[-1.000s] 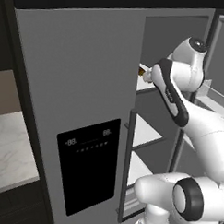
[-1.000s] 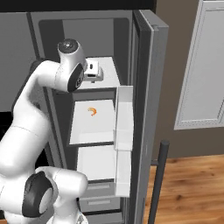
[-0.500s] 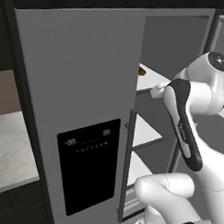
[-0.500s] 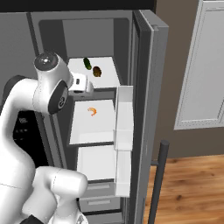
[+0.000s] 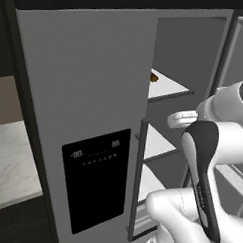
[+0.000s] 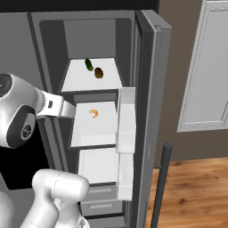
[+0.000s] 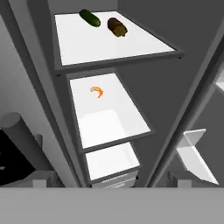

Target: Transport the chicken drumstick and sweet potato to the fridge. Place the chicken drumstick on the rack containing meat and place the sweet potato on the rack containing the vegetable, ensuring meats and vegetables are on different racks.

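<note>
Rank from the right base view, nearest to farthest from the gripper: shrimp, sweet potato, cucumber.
1. Shrimp, on the middle shelf, just right of the gripper.
2. Sweet potato, top shelf, right side.
3. Cucumber, top shelf, further back; close to the sweet potato, so a narrow call.

Green cucumber [image 7: 89, 18], orange shrimp [image 7: 97, 92]

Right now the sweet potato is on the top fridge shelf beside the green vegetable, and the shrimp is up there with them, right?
Not quite. The sweet potato does lie beside the green vegetable on the top shelf, but the shrimp is on the shelf below, as the right base view shows.
</note>
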